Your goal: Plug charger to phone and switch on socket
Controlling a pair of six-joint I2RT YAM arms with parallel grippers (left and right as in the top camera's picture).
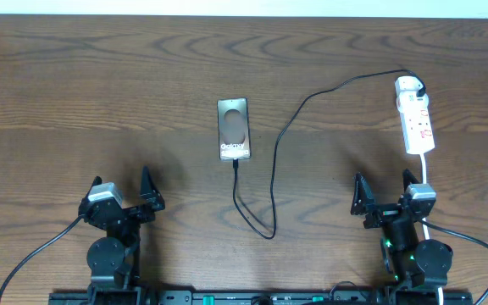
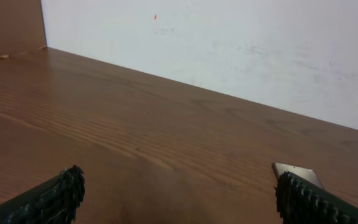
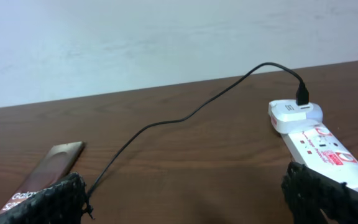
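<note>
Open table (image 1: 74, 85) left of phone (image 1: 233, 129); charger cable (image 1: 275, 161) loops across gap between phone and socket (image 1: 416, 123).

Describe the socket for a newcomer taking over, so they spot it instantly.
On the brown wooden table, look to the right half, beyond the right end effector. It is the long white power strip with red marks. Unlike the brownish-gold flat phone mid-table, it carries a white adapter with a thin black cable.
</note>
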